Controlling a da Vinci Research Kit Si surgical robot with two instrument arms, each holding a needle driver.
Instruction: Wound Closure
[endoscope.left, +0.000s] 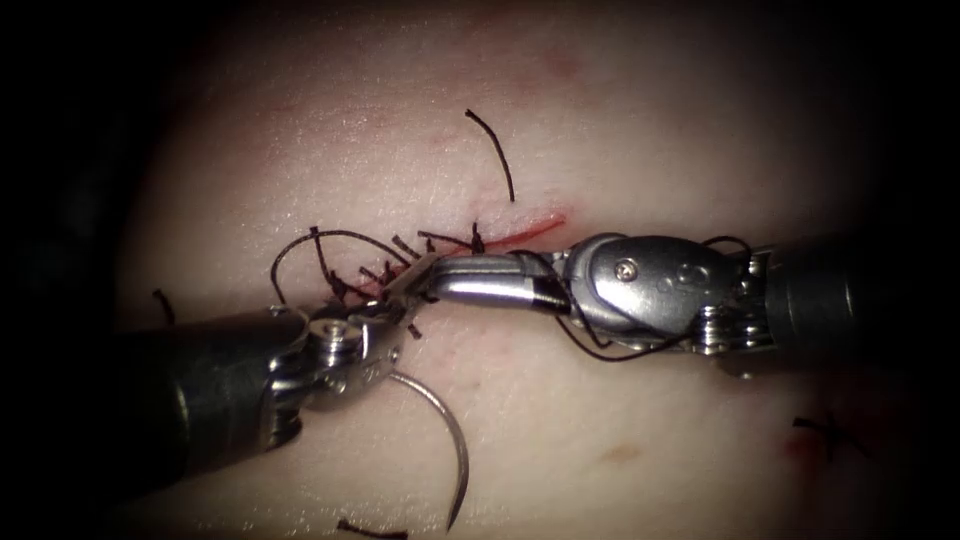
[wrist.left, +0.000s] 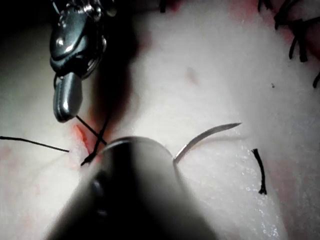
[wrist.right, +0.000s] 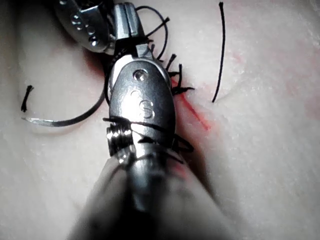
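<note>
**Mia:** What is the biggest thing there?

**Sam:** The tissue (endoscope.left: 650, 130). It is pale, soft and a bit shiny. The cut (endoscope.left: 400, 255) runs across its middle, and dark stitches hold it together.

**Mia:** And the two tools?

**Sam:** They are smooth grey metal on long dark shafts. The left tool (endoscope.left: 405, 290) comes up from the tissue's lower left edge. Its tip is at the cut. Sam cannot tell if its jaws are open or closed. The right tool (endoscope.left: 440, 275) lies flat from the right edge. Its tip meets the left tool's tip. Its rounded jaws are pressed together. Thread runs from their tip, but Sam cannot tell if it is pinched.

**Mia:** Where is the needle?

**Sam:** The needle (endoscope.left: 462, 450) is a thin, shiny half ring. It is out of the tissue and lies near the bottom edge. Its blunt end goes under the left tool's wrist. Sam cannot tell if that tool holds it.

**Mia:** And the thread?

**Sam:** The thread (endoscope.left: 300, 245) is thin and black. It loops at the cut's left end and winds around the right tool's wrist. A short cut end (endoscope.left: 370, 532) lies at the bottom edge. Red fluid (endoscope.left: 535, 230) streaks the cut's right end.
</note>
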